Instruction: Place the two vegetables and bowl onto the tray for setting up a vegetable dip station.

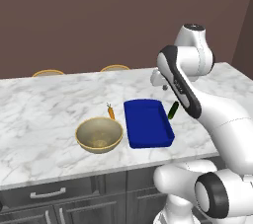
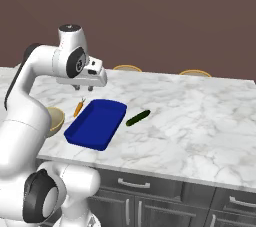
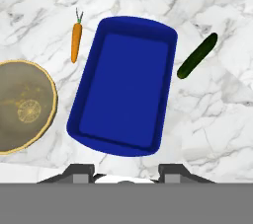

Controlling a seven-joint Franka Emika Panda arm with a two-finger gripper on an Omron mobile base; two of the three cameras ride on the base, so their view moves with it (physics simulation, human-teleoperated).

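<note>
Bowl (image 1: 99, 134) comes first from the left in the left base view: tan outside, mottled olive-brown inside, standing upright on the marble counter (image 1: 44, 114) near its front edge. Just behind it and to its right lies the carrot (image 1: 111, 112), orange with a thin green top, flat on the stone between the bowl and the tray, touching neither. Next is the tray (image 1: 147, 122), deep blue and rectangular with a low rim, nothing inside it. Past its right rim lies the cucumber (image 1: 173, 110), dark green, at a slant, just beside the tray but apart from it.

Seen from the hand, the order runs the same: bowl at the left edge, carrot, tray, cucumber.

The jaws hang high over the near half of the tray, with the gripper (image 2: 83, 88) pointing down and holding nothing; the fingers stand somewhat apart, though the frames do not settle just how far released they are.

At the counter's far edge two tan-rimmed discs (image 1: 48, 73) peek up. No writing, brand or label can be read on anything.
</note>
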